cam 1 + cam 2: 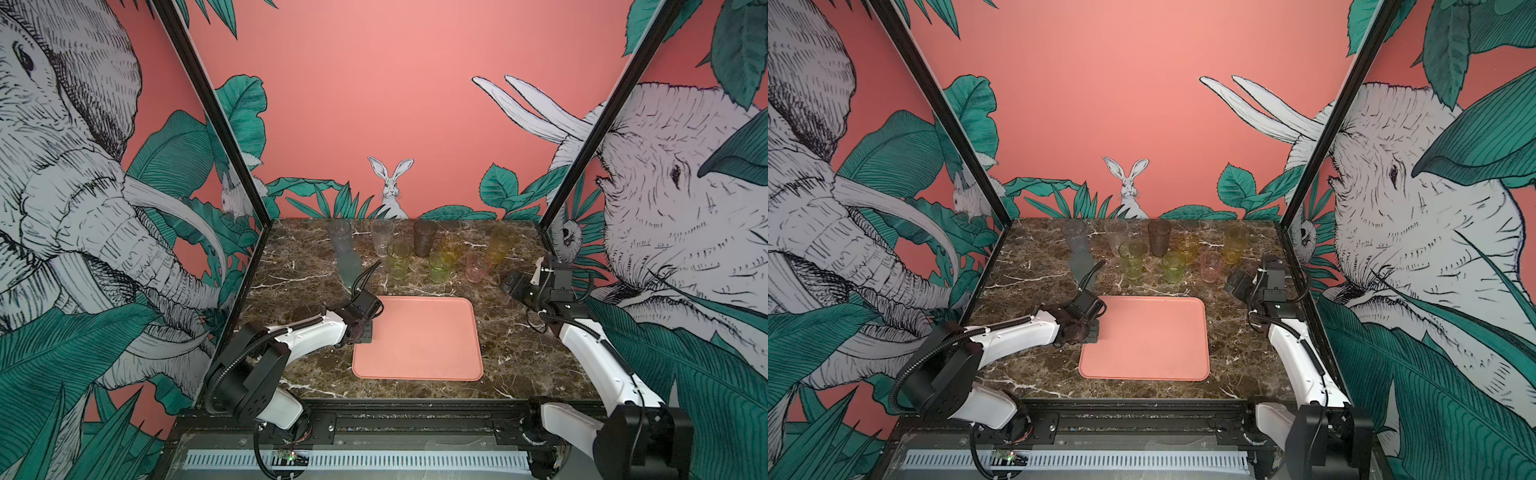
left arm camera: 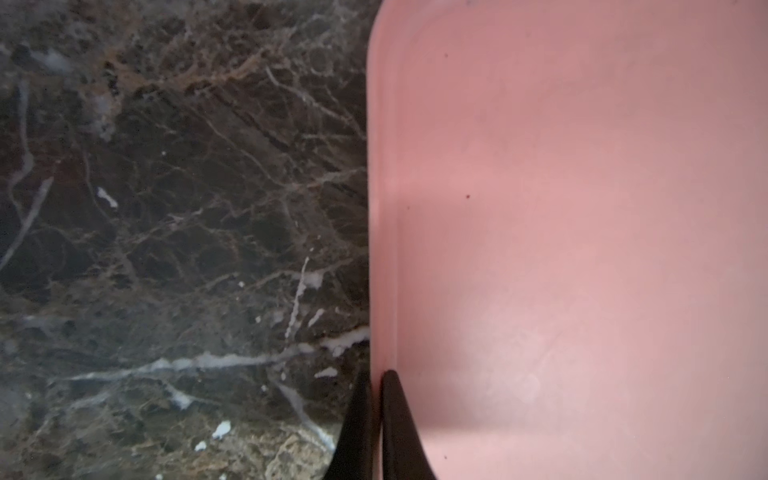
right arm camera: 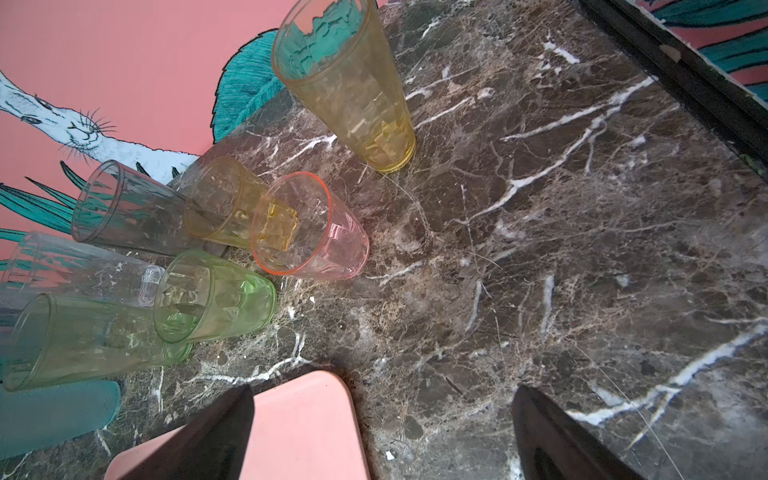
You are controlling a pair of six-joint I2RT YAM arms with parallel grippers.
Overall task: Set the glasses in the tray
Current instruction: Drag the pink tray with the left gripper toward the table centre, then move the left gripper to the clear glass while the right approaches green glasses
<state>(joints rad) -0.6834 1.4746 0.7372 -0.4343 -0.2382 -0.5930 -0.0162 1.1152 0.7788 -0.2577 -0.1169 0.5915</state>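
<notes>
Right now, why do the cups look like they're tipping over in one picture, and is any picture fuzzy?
Right wrist view: the wide lens makes the glasses lean outward; in both top views they stand upright. Left wrist view: close and soft, the tray and marble table blurred, the left claw, closed on its rim, a dark shape.

We find no text, label, brand or number legible in any view (the wall mural (image 1: 390,183) bears drawings only: animals, leaves).

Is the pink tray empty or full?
Empty. The tray shows only bare pink floor; the glasses stand on the table behind it.
</notes>
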